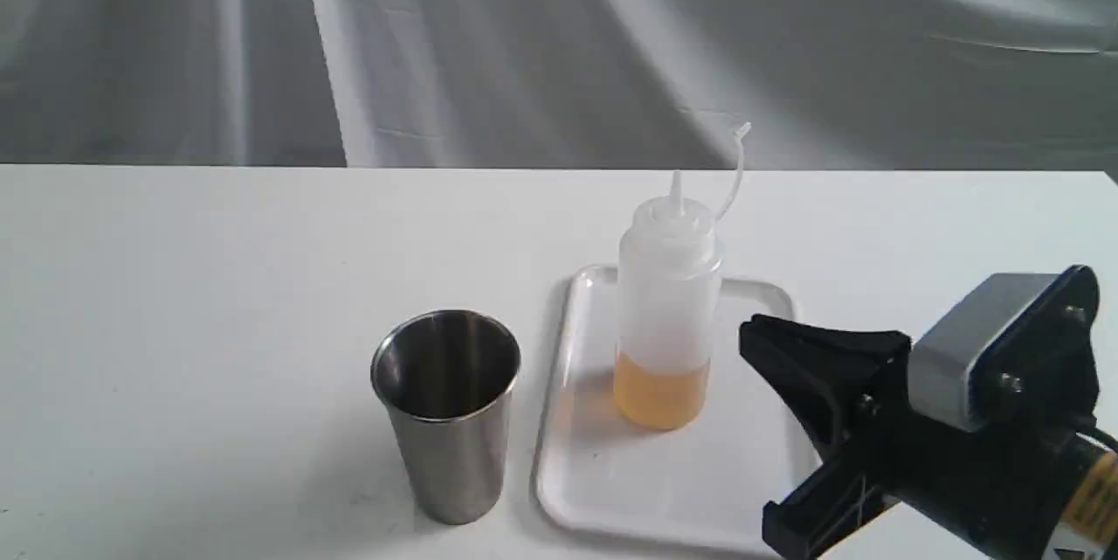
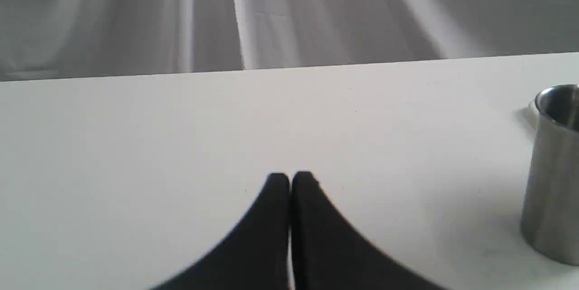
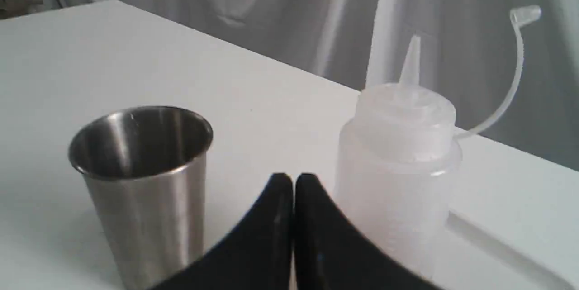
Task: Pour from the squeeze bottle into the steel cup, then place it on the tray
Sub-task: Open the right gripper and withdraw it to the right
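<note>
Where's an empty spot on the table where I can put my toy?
The big bare stretch of table left of the cup is free, and the strip behind the cup too. Crowded: the tray holds the bottle, and the right gripper is close beside it.

The bottle (image 1: 668, 298) is translucent milky white, with amber-orange liquid (image 1: 659, 394) in its lowest part. The cup (image 1: 447, 420) is brushed silver steel, darker grey inside with pale streaks of reflection. The tray (image 1: 611, 490) is plain glossy white, faintly tinged orange next to the bottle. The table (image 1: 218, 280) is plain matt white. The cloth (image 1: 524, 36) is grey with paler folds. The left gripper (image 2: 289, 179) and right gripper (image 3: 293, 179) are plain black; the housing (image 1: 969, 350) is grey.
</note>
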You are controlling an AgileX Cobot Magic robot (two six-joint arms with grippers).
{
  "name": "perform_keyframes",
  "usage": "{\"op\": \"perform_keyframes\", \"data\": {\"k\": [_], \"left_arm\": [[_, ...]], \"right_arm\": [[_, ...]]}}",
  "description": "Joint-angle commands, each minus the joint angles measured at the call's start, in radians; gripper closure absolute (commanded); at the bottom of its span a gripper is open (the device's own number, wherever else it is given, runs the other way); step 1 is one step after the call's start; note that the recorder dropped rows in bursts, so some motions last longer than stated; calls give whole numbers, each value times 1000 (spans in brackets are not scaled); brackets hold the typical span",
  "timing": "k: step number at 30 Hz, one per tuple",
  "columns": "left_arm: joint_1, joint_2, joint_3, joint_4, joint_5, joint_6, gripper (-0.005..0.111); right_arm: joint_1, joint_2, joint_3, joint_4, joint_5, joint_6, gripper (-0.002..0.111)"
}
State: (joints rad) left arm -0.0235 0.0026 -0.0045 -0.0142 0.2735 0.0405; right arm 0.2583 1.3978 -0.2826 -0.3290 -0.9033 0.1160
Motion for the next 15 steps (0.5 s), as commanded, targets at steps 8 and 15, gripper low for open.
{"op": "perform_keyframes", "data": {"k": [8, 15], "left_arm": [[2, -3, 4, -1, -8, -6, 107], [2, -3, 4, -1, -8, -6, 107]], "right_arm": [[1, -260, 6, -28, 220, 42, 108], [1, -424, 14, -28, 319, 50, 108]]}}
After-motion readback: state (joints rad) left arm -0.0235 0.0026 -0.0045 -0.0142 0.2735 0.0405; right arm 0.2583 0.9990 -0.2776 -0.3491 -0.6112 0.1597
